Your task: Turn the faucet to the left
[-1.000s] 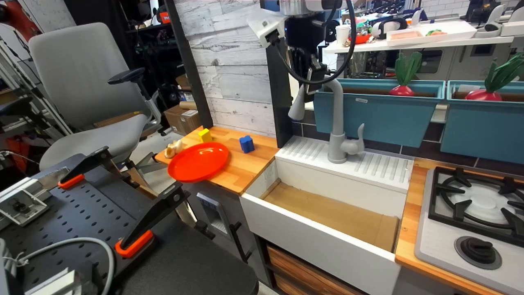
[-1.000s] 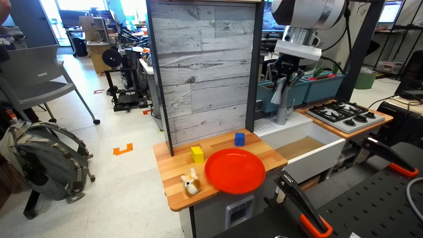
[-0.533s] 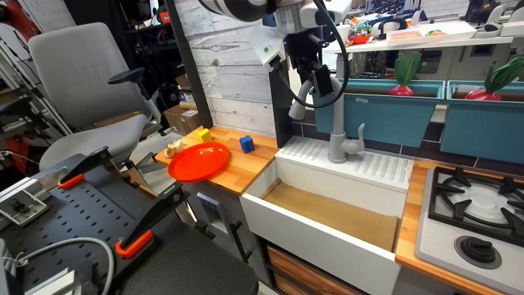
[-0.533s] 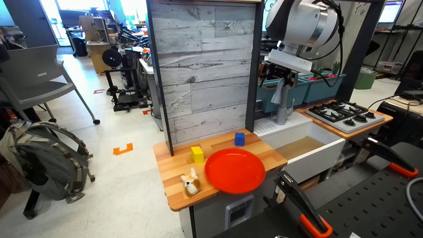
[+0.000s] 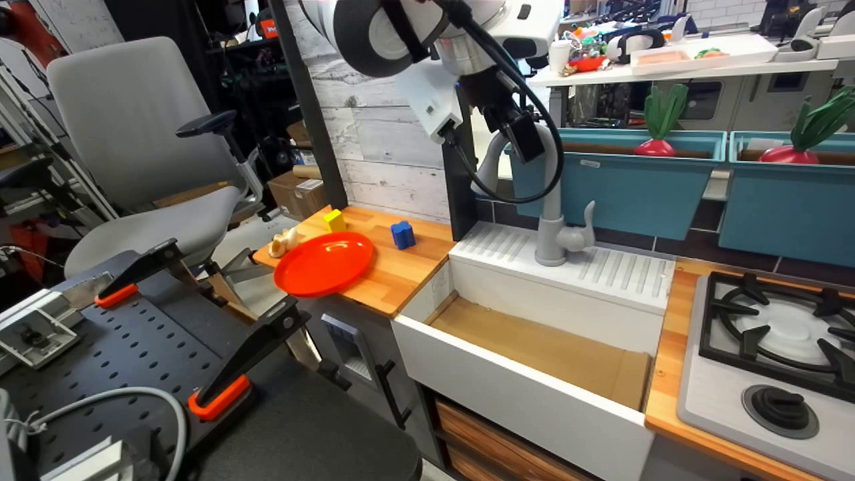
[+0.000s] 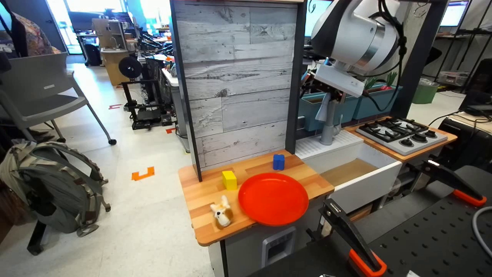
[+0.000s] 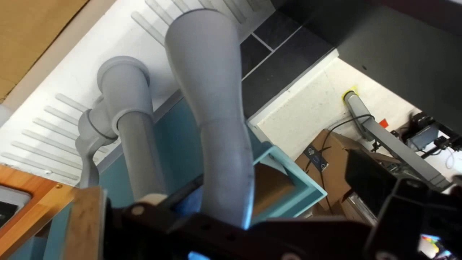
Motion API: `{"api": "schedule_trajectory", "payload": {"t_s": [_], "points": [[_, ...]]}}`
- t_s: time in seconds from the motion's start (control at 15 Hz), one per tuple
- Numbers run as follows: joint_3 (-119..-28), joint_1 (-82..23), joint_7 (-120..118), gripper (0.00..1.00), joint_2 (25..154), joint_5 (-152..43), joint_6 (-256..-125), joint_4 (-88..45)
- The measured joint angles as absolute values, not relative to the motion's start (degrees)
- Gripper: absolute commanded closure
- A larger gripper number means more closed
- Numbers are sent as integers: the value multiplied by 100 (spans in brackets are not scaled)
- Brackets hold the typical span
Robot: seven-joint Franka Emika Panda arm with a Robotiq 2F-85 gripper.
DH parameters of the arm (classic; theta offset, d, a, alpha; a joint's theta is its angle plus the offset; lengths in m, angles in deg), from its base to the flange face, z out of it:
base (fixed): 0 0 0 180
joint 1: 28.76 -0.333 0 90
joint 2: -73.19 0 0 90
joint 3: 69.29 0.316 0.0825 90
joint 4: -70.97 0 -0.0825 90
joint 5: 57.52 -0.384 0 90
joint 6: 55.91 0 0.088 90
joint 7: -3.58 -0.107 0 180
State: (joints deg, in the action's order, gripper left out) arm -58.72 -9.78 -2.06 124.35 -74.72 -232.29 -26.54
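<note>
The matte grey faucet stands on the ribbed white ledge, far side of the sink — smooth and arched, curved lever at right. The black gripper is spread wide, the flared spout between its fingers — touching or not, I can't tell.

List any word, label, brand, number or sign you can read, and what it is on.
No text is legible.
Too small or blurred:
Tag on a teal planter
White sticker on a grey chair
Dark label on a cardboard box
Pale marking on a black clamp
</note>
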Motion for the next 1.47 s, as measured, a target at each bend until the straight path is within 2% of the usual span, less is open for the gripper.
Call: {"api": "schedule_trajectory", "payload": {"t_s": [0.6,1.13,1.47], "points": [[-4906,-28,505,0,12325,-6986,-24324,-3504],[-4871,117,432,0,11383,-6586,-24413,-4664],[-4912,-146,410,0,10454,-6397,-24043,-5563]]}}
